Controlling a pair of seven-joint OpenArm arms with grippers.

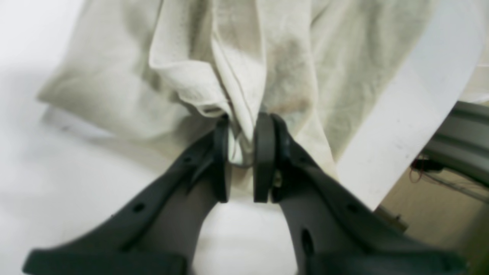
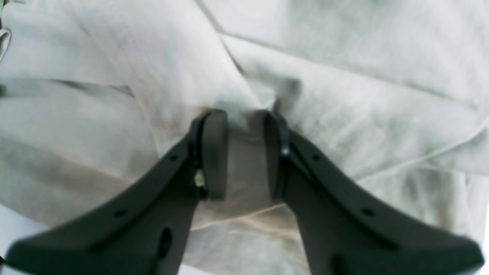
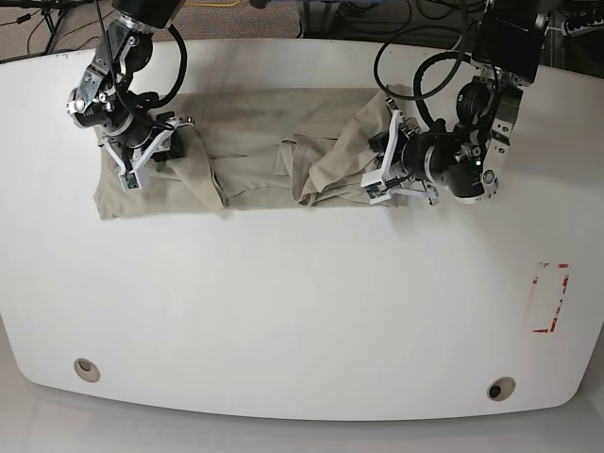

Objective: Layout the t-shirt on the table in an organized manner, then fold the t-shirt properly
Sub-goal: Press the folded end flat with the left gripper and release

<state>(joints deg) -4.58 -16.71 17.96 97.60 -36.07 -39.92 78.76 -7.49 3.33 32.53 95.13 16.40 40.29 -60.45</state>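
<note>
The beige t-shirt [image 3: 255,142] lies crumpled across the far half of the white table [image 3: 302,302], stretched left to right with bunched folds near its middle. At the shirt's right end, my left gripper [image 3: 382,172] is shut on a gathered bunch of the t-shirt [image 1: 237,76]; in the left wrist view the gripper [image 1: 243,124] has cloth squeezed between its black pads [image 1: 263,156]. My right gripper [image 3: 156,143] sits on the shirt's left end. In the right wrist view that gripper [image 2: 244,114] holds a fold of the t-shirt [image 2: 344,107] between its pads.
Two round grey grommet holes [image 3: 86,369] [image 3: 501,388] sit near the table's front edge. A red-tape rectangle [image 3: 549,297] marks the right side. The left wrist view shows the table's edge [image 1: 416,114], with a metal frame [image 1: 466,141] and cables beyond it.
</note>
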